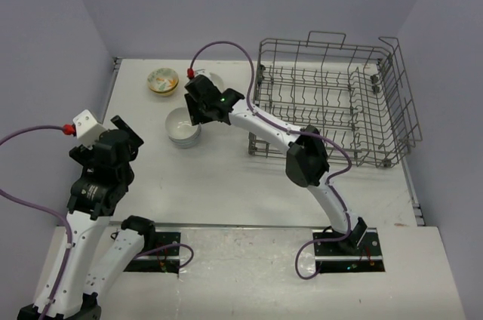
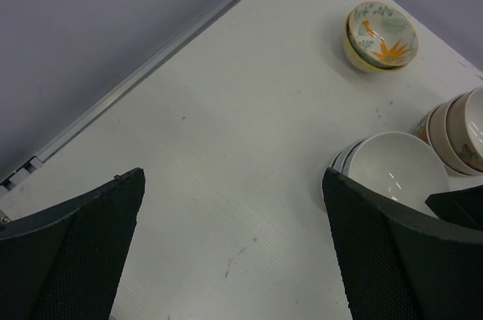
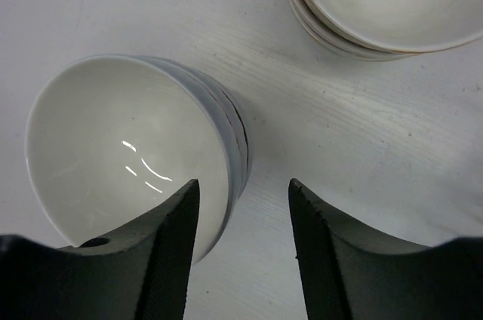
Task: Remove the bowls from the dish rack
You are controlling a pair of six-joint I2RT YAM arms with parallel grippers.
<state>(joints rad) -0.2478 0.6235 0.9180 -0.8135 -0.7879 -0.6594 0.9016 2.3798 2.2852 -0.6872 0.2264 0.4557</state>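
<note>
The grey wire dish rack (image 1: 332, 101) stands at the back right, and I see no bowls in it. A stack of white bowls (image 1: 183, 126) sits on the table; it also shows in the right wrist view (image 3: 128, 139) and the left wrist view (image 2: 396, 169). My right gripper (image 1: 196, 109) (image 3: 243, 184) is open and astride the stack's rim, one finger over the inside and one outside. A floral bowl stack (image 1: 162, 81) (image 2: 381, 35) and a cream bowl stack (image 2: 460, 135) (image 3: 377, 3) sit further back. My left gripper (image 1: 124, 133) (image 2: 234, 176) is open and empty, left of the white bowls.
The table's raised back-left edge (image 2: 151, 63) runs along the grey wall. The right arm's elbow (image 1: 306, 155) hangs in front of the rack's near left corner. Bare white table (image 1: 226, 184) lies between the bowls and the arm bases.
</note>
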